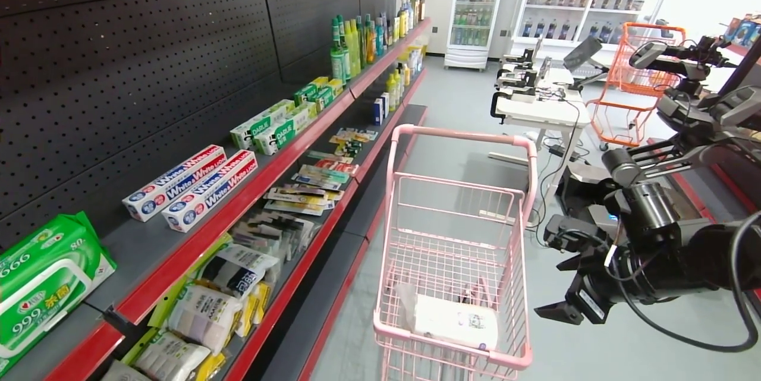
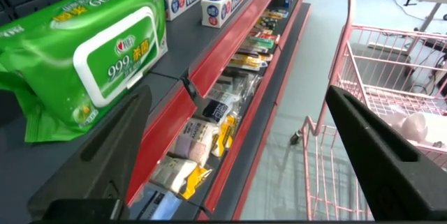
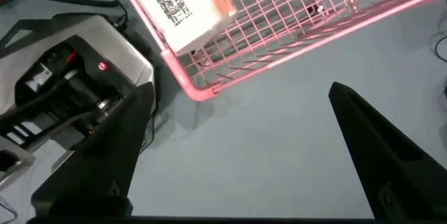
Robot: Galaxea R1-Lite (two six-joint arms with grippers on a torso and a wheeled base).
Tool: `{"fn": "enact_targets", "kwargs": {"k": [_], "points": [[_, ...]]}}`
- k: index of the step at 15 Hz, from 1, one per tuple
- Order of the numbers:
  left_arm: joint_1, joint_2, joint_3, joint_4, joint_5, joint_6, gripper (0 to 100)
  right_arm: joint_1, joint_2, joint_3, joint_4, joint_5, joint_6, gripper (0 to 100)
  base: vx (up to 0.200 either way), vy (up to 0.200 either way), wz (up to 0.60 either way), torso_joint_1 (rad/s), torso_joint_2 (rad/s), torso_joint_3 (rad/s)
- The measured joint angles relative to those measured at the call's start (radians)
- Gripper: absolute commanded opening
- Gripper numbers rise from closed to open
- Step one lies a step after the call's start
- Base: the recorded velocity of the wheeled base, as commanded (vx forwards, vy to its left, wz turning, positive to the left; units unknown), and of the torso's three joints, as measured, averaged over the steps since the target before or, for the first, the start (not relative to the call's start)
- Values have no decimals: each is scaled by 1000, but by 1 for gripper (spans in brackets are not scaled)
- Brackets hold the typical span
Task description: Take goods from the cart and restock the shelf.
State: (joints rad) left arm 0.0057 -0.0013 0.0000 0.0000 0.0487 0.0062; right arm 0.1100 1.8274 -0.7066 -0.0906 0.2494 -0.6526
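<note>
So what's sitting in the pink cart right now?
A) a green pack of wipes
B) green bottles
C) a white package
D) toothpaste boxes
C: a white package lies on the basket floor at the near end of the pink cart.

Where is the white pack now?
In the head view, the white pack lies at the near end of the pink cart, to the left of the right gripper.

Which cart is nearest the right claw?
The pink cart, just beside the right claw; the orange cart stands far off across the room.
</note>
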Motion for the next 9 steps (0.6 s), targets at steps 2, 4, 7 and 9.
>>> {"fn": "enact_targets", "kwargs": {"k": [2,4,7,9], "points": [[-1,0,0,0,0,0,100,-2,19,-3,-1,-26,-56,100,0,0,0,-156,337,178],[0,0,0,0,0,0,100,-2,30,-12,-1,-31,-85,100,0,0,0,-159,337,181],[0,0,0,0,0,0,100,4,40,-39,0,-31,-87,100,0,0,0,-155,344,183],[0,0,0,0,0,0,100,8,43,-49,0,-31,-87,100,0,0,0,-156,364,198]]}}
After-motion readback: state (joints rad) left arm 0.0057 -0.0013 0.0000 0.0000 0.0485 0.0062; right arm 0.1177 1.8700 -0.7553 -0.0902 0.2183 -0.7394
